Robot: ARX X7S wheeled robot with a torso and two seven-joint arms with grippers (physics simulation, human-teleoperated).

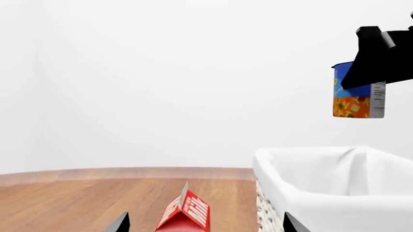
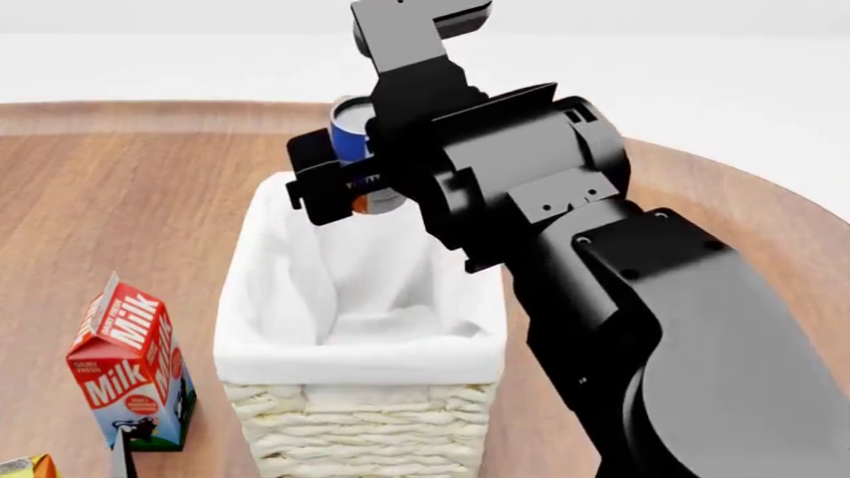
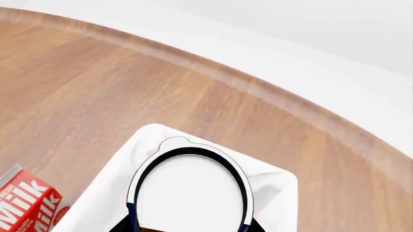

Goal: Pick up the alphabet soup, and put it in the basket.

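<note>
The alphabet soup (image 2: 356, 149), a small can with a blue label and a yellow-orange picture, hangs in my right gripper (image 2: 348, 174), which is shut on it above the far end of the basket (image 2: 358, 398). The basket is cream wicker with a white cloth lining. In the left wrist view the alphabet soup (image 1: 358, 94) hangs well above the basket's rim (image 1: 303, 166). In the right wrist view the can's white top (image 3: 190, 193) fills the space between the jaws, over the basket's lining (image 3: 274, 181). My left gripper (image 1: 203, 228) is open and empty, low by the milk carton.
A red milk carton (image 2: 130, 368) stands on the wooden table (image 2: 119, 209) left of the basket; it also shows in the left wrist view (image 1: 185, 212) and right wrist view (image 3: 29, 203). A yellow box corner (image 2: 24, 466) sits at the front left. The table's curved edge runs behind the basket.
</note>
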